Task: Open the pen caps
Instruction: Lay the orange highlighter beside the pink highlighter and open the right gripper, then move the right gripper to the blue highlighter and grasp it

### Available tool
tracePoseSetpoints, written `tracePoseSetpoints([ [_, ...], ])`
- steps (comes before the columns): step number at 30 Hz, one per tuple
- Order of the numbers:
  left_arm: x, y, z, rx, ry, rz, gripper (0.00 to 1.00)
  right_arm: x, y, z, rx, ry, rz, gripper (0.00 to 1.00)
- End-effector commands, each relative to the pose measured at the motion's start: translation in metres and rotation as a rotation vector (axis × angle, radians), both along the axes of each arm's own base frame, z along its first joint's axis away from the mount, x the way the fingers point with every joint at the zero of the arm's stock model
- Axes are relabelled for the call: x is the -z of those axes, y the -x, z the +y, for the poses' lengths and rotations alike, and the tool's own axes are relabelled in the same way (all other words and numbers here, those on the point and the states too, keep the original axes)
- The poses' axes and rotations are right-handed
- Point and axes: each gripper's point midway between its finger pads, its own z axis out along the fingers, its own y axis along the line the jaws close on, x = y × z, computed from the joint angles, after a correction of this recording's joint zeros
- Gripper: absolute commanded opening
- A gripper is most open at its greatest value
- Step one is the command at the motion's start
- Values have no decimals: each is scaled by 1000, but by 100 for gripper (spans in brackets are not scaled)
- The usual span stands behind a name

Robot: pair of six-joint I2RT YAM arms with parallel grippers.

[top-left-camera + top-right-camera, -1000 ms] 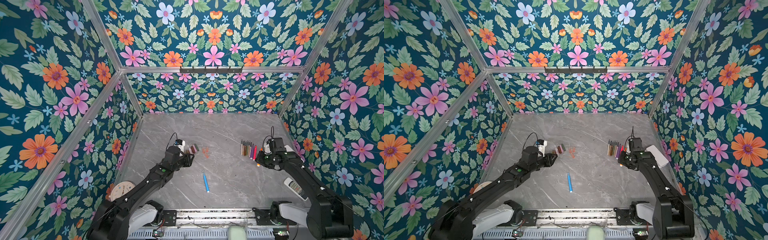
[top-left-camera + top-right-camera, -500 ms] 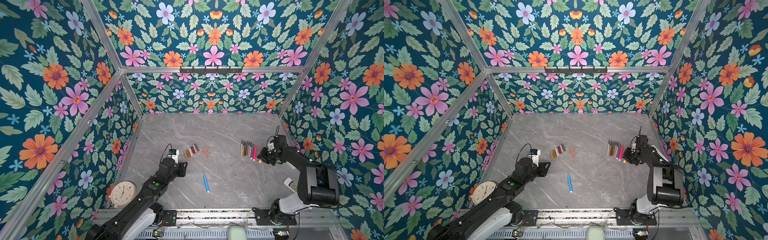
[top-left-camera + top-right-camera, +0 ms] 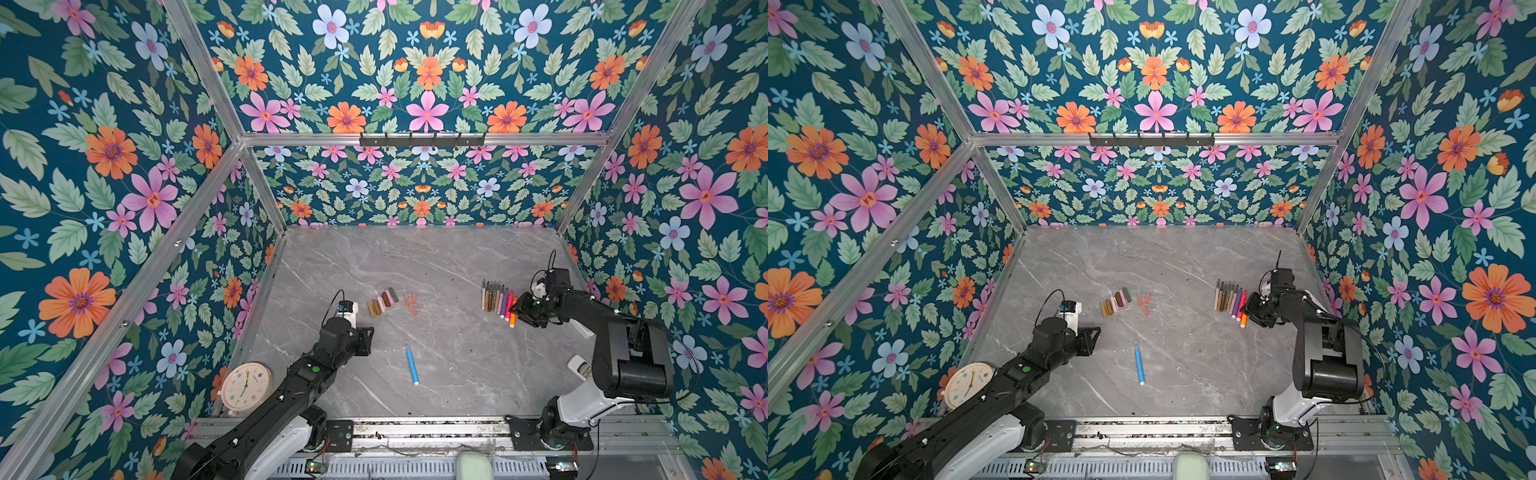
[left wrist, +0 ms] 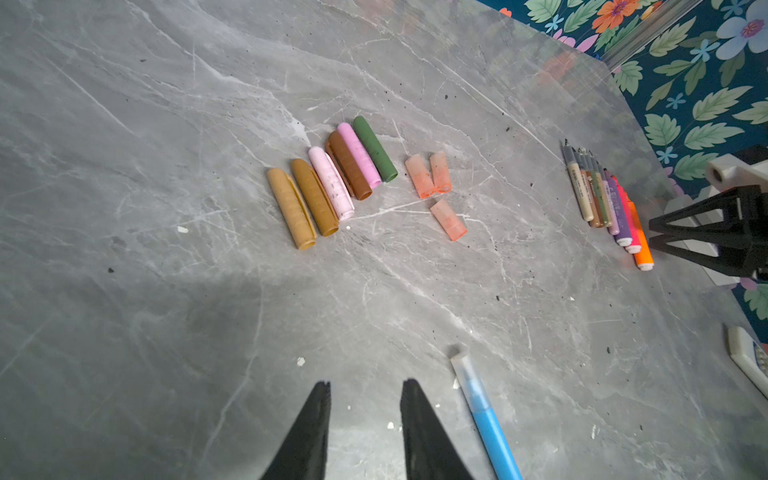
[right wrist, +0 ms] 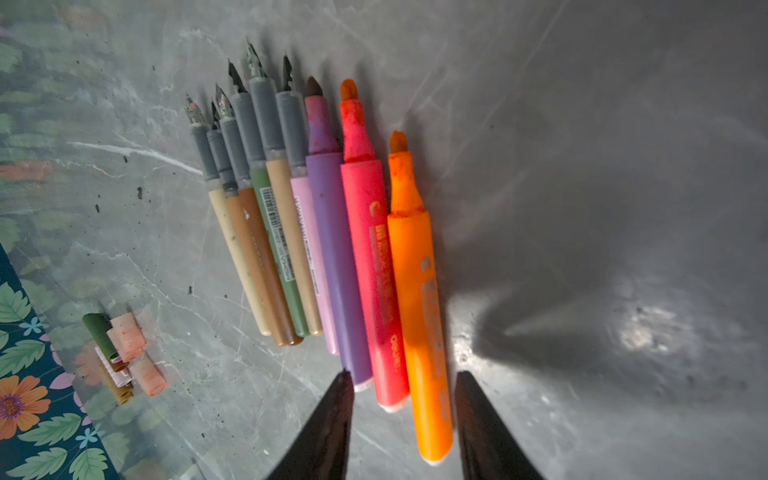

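Observation:
Several uncapped pens (image 5: 316, 232) lie in a tight row on the grey table, seen in both top views (image 3: 498, 301) (image 3: 1231, 303). My right gripper (image 5: 405, 378) is open at the near end of that row (image 3: 517, 309). The orange pen (image 5: 419, 299) lies on the table between the jaws, with gaps on both sides. Loose pen caps (image 4: 332, 183) in gold, pink, brown and green lie side by side, with three translucent orange caps (image 4: 432, 174) next to them. My left gripper (image 4: 365, 386) is open and empty, just beside a blue pen (image 4: 486, 419) with its clear cap on.
A round clock (image 3: 246, 386) leans at the front left by the wall. A white remote (image 3: 582, 368) lies at the front right beside the right arm's base. Floral walls enclose the table on three sides.
My right gripper has opened and let go of the orange pen at the end of the row. My left arm has drawn back from the caps toward the front.

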Motion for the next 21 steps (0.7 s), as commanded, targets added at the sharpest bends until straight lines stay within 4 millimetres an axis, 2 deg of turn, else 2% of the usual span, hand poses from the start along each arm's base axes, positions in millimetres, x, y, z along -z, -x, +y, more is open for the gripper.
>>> tracePoseSetpoints([
  [1,-5,-5,0,-5,3,-32,33,-2,-4,1,-9,-6,-16,43],
  [5,-6,-6,1,-10,3,-44,32,-7,-1,-2,-3,19,-25,43],
  [7,-8,-6,3,-23,8,-63,32,-16,4,-4,3,50,-48,42],
  [10,-15,-6,9,-51,21,-103,31,-35,19,10,-52,152,-83,40],
  [12,-19,-5,13,-70,31,-125,30,-46,34,37,-137,217,-98,39],
  [14,-23,-3,17,-88,38,-145,30,-51,58,91,-284,244,-129,39],
  [17,-27,-4,24,-128,44,-172,29,-41,104,172,-505,278,-124,39],
  [19,-28,-4,28,-147,46,-180,28,-32,132,213,-615,291,-94,39],
  [21,-28,-4,29,-152,46,-179,28,-30,151,244,-663,296,-83,39],
])
